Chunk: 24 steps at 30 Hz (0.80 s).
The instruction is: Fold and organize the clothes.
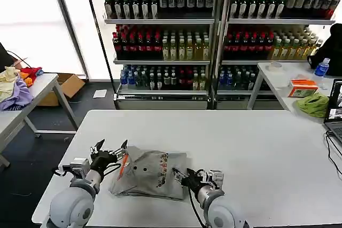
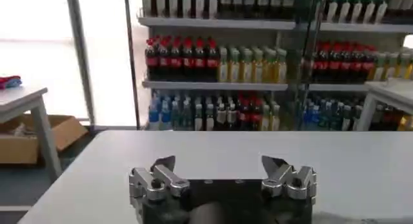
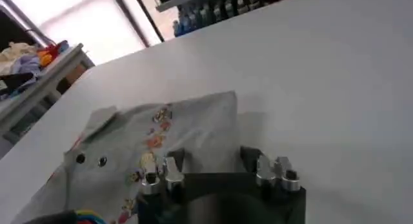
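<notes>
A folded light grey shirt (image 1: pixel 152 172) lies on the white table (image 1: pixel 240 142) near its front edge. It has a small multicoloured print (image 1: pixel 162 172), dark buttons and an orange stripe (image 1: pixel 124 165) along its left side. My left gripper (image 1: pixel 110 147) hovers open at the shirt's left upper corner; in the left wrist view the gripper (image 2: pixel 219 163) has only bare table between its fingers. My right gripper (image 1: pixel 182 177) stands open at the shirt's front right edge. In the right wrist view that gripper (image 3: pixel 213 155) sits just over the shirt (image 3: pixel 161 132), holding nothing.
Drink shelves (image 1: pixel 214 30) stand behind the table. A side table at left holds yellow, purple and red garments (image 1: pixel 16 84), with a cardboard box (image 1: pixel 67 86) beside it. At right are a green cloth (image 1: pixel 314 104), an orange box (image 1: pixel 303 87), a water bottle (image 1: pixel 321 68) and a laptop (image 1: pixel 335 111).
</notes>
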Available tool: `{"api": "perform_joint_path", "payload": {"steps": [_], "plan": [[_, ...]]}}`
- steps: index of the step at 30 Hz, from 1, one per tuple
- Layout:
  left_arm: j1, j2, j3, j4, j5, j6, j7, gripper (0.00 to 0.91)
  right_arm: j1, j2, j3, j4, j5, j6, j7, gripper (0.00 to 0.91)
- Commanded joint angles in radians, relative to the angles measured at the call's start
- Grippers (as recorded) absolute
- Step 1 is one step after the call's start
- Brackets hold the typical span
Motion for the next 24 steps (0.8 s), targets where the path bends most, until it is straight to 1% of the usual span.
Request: {"api": "perform_joint_path", "payload": {"steps": [1, 5, 9, 13, 16, 21, 24], "plan": [[0.024, 0.011, -0.051, -0.003, -0.003, -0.003, -0.006, 0.907, 0.034, -0.009, -0.02, -0.022, 0.022, -0.001, 0.014, 0.0], [0.011, 0.024, -0.058, 0.011, -0.002, -0.009, -0.004, 0.907, 0.033, -0.022, -0.01, -0.011, -0.009, -0.001, 0.008, 0.0], [0.019, 0.035, -0.053, 0.011, -0.001, -0.013, 0.013, 0.907, 0.033, -0.041, 0.006, 0.01, -0.02, -0.002, 0.009, 0.0], [0.016, 0.032, -0.042, 0.012, -0.001, -0.013, 0.021, 0.907, 0.028, -0.091, 0.057, 0.035, -0.027, -0.002, 0.0, 0.0], [0.007, 0.03, -0.029, 0.016, 0.001, -0.013, 0.022, 0.907, 0.006, -0.145, 0.109, 0.042, -0.018, -0.002, -0.01, 0.0], [-0.009, 0.031, -0.012, 0.029, 0.006, -0.014, 0.025, 0.907, -0.031, -0.236, 0.17, 0.036, -0.016, -0.001, -0.037, 0.0], [-0.007, 0.031, -0.003, 0.029, -0.004, -0.004, 0.031, 0.907, -0.034, -0.265, 0.202, 0.02, -0.016, -0.001, -0.037, 0.0]]}}
